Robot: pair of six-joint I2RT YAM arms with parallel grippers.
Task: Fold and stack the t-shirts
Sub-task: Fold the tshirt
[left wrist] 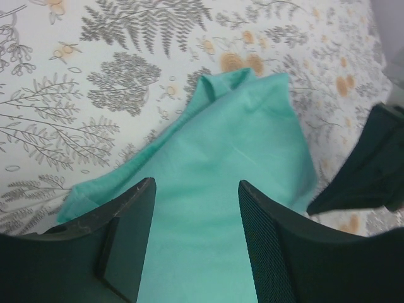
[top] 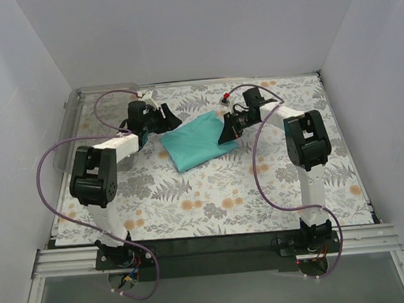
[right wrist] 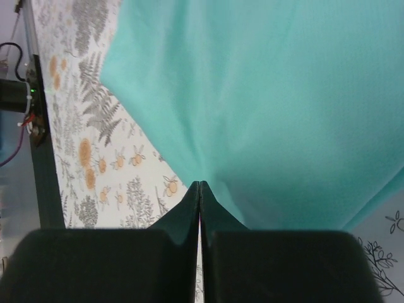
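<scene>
In the top view the t-shirt (top: 196, 143) is seen only as a folded bundle. Sleeves and collar cannot be made out, and its layers cannot be counted. Its 2 o'clock edge is covered by the right claw (top: 226, 132), and its 10 o'clock edge is partly screened by the left claw (top: 166, 119). A small red item (top: 226, 97) at 12 o'clock of the right claw is too small to be identified.

In the left wrist view the cloth is cut off at 6 o'clock between the fingers (left wrist: 129, 240). A dark shape (left wrist: 369, 164) at 3 o'clock is cropped by the frame.

In the right wrist view the cloth is cut off at 12 and 3 o'clock. Nothing is pinched between the closed tips.
</scene>
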